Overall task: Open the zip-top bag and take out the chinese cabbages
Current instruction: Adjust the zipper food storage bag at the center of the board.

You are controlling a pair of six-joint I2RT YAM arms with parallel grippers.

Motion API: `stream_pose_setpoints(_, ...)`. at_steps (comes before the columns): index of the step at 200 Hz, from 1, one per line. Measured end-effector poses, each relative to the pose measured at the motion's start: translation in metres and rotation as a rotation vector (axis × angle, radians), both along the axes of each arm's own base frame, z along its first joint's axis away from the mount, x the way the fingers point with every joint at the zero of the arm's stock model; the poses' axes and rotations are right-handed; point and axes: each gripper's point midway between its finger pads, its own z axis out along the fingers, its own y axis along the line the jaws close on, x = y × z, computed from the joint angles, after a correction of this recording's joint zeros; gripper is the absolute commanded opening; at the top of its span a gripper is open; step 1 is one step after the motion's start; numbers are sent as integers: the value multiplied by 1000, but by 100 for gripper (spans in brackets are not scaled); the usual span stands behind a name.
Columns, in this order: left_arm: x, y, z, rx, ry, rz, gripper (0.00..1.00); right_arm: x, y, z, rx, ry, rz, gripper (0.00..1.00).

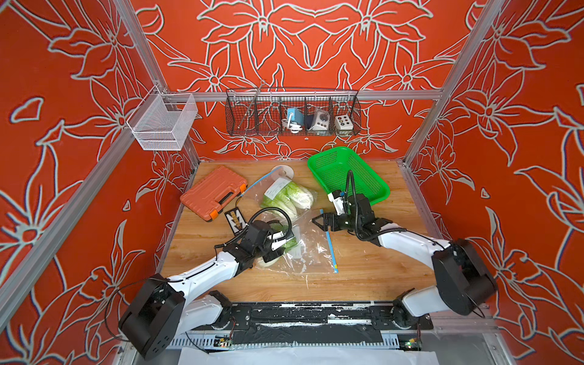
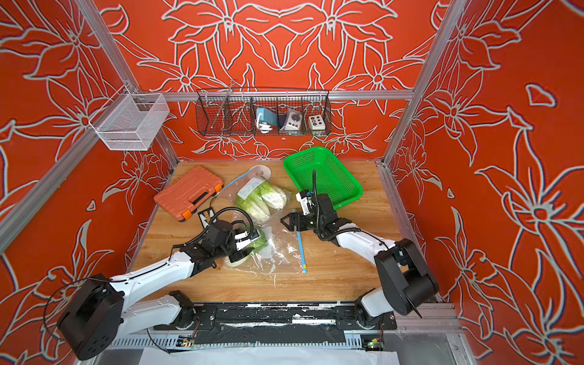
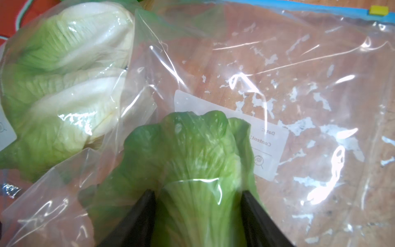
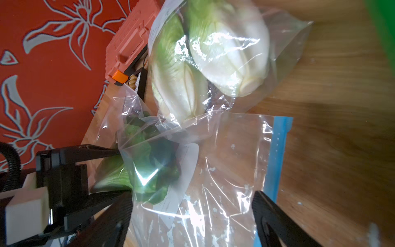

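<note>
Left claw (image 3: 197,192) closing around stalk of pale-green leafy chinese cabbage head (image 3: 188,149) at edge of crinkled clear plastic zip-top bag (image 1: 313,252), side opposite its blue zip strip (image 1: 329,243); leaf tips inside bag (film between fingers (image 3: 136,224) and stalk? cannot tell). Right claw (image 1: 317,221) released, spread wide, empty, over bag's zip-strip side. Two more white-and-green cabbage heads (image 1: 292,197) in second clear bag (image 4: 284,38), overlapping first bag's far edge
</note>
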Motion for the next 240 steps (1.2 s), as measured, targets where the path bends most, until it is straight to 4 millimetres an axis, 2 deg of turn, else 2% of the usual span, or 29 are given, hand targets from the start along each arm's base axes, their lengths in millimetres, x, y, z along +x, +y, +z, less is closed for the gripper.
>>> stream_pose_setpoints(19, 2, 2, -2, 11, -5, 11, 34, -2, -11, 9, -25, -34, -39, 89)
stream_pose_setpoints(51, 5, 4, 3, 10, -27, 24, 0, -6, -25, 22, -45, -76, -90, 88)
stream_pose_setpoints(79, 3, 5, 10, -16, -60, 29, 0, -16, -35, 18, -41, -75, -114, 88)
stream_pose_setpoints(120, -2, 7, 14, -47, -85, 31, 0, -29, -40, -25, -46, 43, -127, 88)
stream_pose_setpoints(153, -4, 5, 23, -90, -100, 25, 0, -35, -31, -55, -12, 141, -102, 88)
stream_pose_setpoints(184, -8, 5, 32, -130, -126, 11, 0, -33, -19, -68, 30, 178, -73, 89)
stream_pose_setpoints(226, -9, 3, 34, -141, -125, -1, 0, -30, -7, -83, 77, 222, -42, 89)
stream_pose_setpoints(235, -9, 3, 34, -142, -125, -1, 0, -28, -4, -82, 92, 219, -37, 86)
stream_pose_setpoints(240, -9, 3, 34, -142, -125, -1, 0, -27, -3, -82, 99, 220, -35, 80)
